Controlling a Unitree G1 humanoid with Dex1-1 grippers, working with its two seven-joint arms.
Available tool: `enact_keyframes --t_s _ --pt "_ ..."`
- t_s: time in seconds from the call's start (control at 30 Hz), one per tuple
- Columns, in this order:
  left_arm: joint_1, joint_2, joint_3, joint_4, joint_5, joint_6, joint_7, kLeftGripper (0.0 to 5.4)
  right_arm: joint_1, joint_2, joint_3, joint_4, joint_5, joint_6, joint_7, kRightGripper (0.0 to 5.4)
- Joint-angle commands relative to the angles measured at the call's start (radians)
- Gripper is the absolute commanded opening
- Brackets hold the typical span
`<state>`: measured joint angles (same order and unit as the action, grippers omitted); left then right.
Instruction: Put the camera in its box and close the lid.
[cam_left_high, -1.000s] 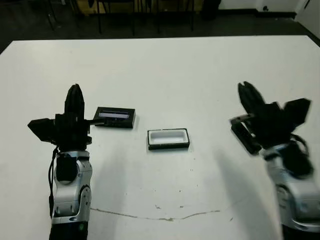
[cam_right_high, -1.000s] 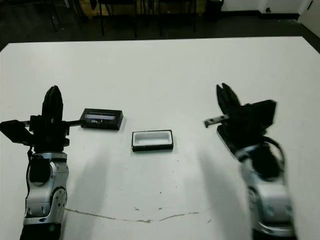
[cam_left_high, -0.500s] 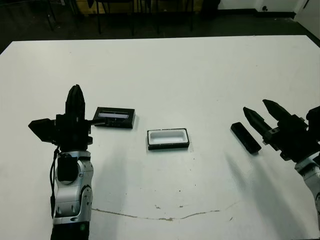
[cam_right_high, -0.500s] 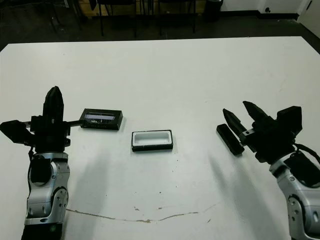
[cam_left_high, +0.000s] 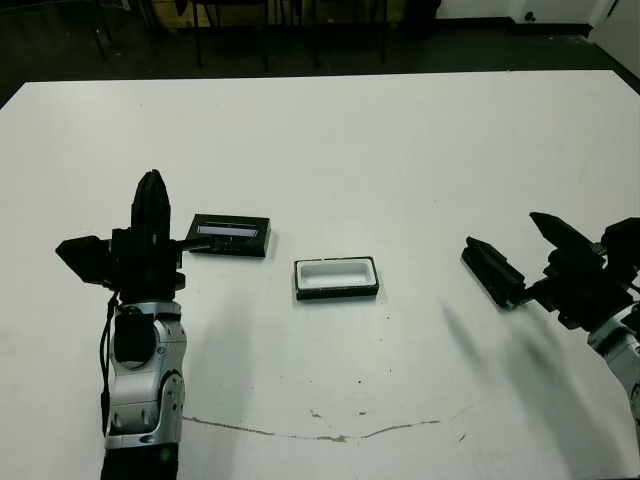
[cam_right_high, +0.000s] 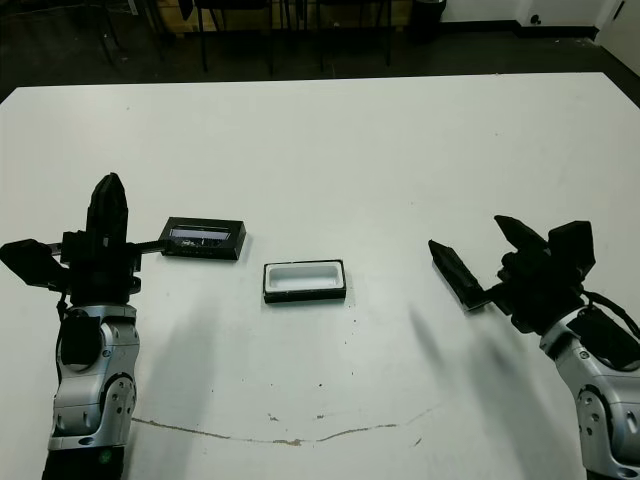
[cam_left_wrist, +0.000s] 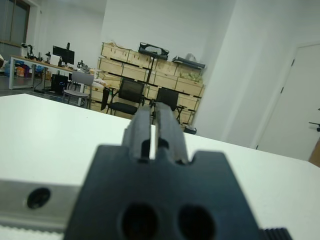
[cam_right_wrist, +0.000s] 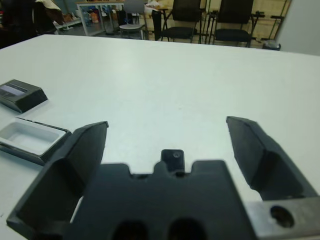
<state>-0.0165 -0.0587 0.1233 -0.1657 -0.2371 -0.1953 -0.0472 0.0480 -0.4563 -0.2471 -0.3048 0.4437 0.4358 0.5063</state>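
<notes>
- Right gripper (cam_right_wrist: 167, 145) gapes wide, empty, straddling the one camera (cam_right_wrist: 172, 157) on the table (cam_left_high: 400, 150).
- Left gripper (cam_left_wrist: 154, 122) is pinched together, empty.
- One box (cam_left_high: 336, 277) sits mid-table; one lid (cam_left_high: 230, 235) beside it.
- No readable writing.

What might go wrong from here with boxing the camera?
The open right end effector straddles the flat black camera near one end; an off-centre grip may let it tilt or slip. The shallow white-lined black box lies loose and may slide when the camera goes in.
</notes>
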Motion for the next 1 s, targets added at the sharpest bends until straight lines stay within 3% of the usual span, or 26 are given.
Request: enact_keyframes --t_s 0.03,0.6,1.0 --pt "0.015 0.013 0.005 0.013 0.006 0.009 -0.004 0.00 0.018 -0.001 0.011 0.024 -0.031 -0.019 -0.010 5.38" --pt "0.017 0.008 0.006 -0.004 -0.017 0.030 -0.014 0.00 0.073 0.035 0.026 0.014 -0.024 0.070 -0.075 5.38" --pt "0.025 0.011 0.008 -0.010 -0.018 0.038 -0.017 0.00 0.094 0.051 0.033 0.042 -0.019 0.073 -0.083 5.38"
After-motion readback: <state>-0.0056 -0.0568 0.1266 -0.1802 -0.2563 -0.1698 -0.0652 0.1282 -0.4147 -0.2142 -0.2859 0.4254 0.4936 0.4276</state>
